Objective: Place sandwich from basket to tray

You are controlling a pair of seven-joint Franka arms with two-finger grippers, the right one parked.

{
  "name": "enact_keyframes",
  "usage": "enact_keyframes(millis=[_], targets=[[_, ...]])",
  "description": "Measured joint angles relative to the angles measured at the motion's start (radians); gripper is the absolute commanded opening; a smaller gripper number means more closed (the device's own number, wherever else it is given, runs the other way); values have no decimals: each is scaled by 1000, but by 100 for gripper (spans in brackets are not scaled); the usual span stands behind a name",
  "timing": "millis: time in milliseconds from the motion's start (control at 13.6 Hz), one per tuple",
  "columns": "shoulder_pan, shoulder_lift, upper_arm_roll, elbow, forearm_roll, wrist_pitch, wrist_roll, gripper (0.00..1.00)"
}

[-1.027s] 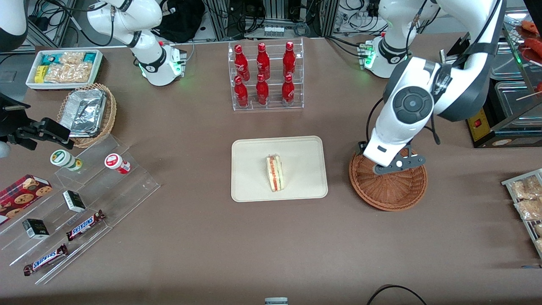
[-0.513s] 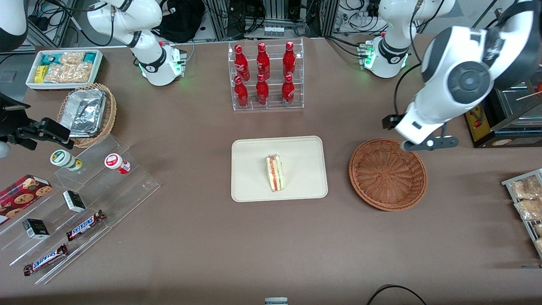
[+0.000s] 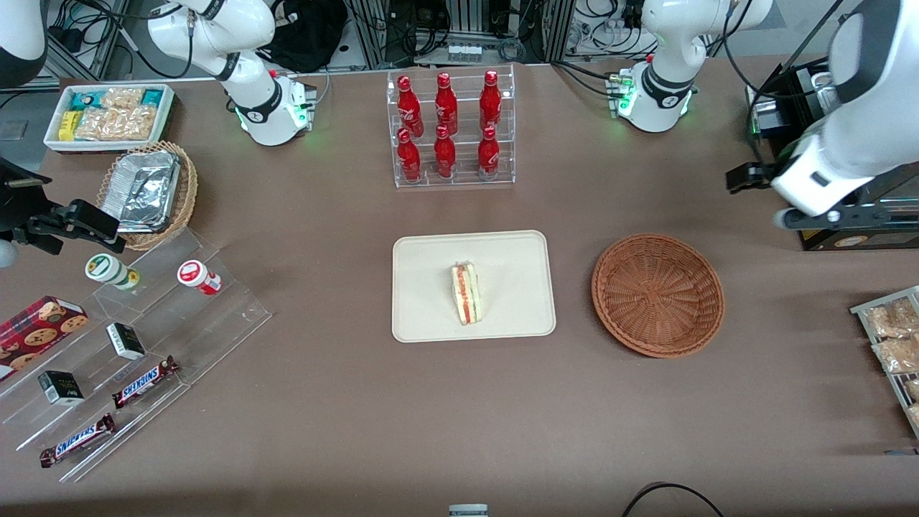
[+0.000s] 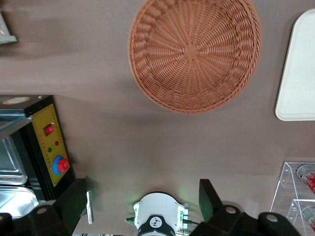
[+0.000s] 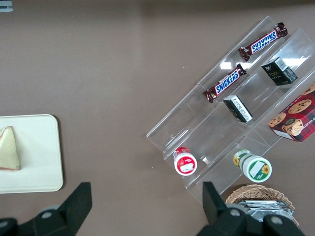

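The sandwich (image 3: 467, 293) is lying at the tray's (image 3: 431, 258) centre, and the basket (image 3: 658, 294), at the tray's 3 o'clock, is sitting bare, so the task looks done. The gripper (image 3: 815, 215), over the basket a second ago, is now retreating at the basket's 1 o'clock above the surface (image 3: 359, 416), fingers spread wide, holding nothing.
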Motion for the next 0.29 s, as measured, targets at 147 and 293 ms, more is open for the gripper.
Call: enact_keyframes(millis=[147, 293], targets=[[-2, -5, 29, 28, -1, -4, 9, 100], [-4, -9, 43, 42, -1, -11, 10, 100]])
